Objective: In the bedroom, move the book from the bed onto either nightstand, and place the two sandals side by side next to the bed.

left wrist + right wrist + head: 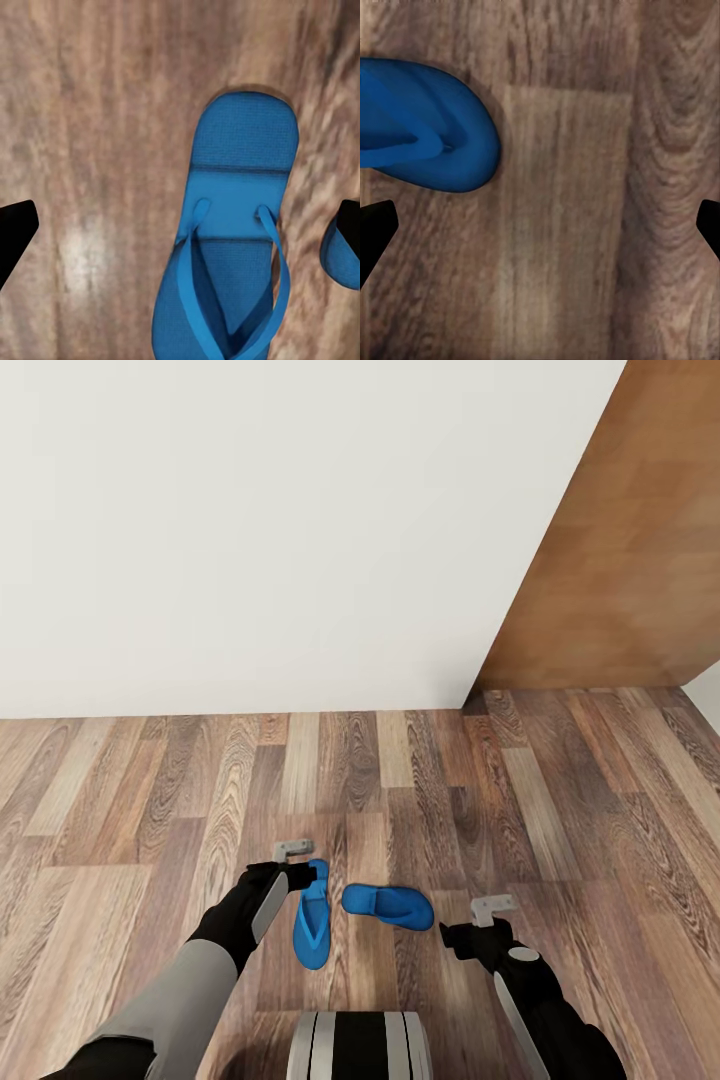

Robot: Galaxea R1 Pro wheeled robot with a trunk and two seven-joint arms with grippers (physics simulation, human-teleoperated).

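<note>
Two bright blue sandals lie on the wood-plank floor (150, 790). One sandal (312, 925) lies lengthwise, and the other sandal (388, 906) lies crosswise just right of it, their ends nearly touching. My left gripper (310, 874) hovers over the lengthwise sandal (232, 247), open, its dark fingertips (15, 234) wide apart; the second sandal's edge (337, 259) shows by the other fingertip. My right gripper (460, 937) hangs open to the right of the crosswise sandal, whose rounded end (427, 135) lies off to one side of the fingertips (375, 234). The book, bed and nightstand are out of view.
A white wall (260, 530) runs across the back. A brown wooden panel (620, 550) stands at the right, meeting the floor at the corner. My base (360, 1045) sits just below the sandals. Bare floor spreads left and right.
</note>
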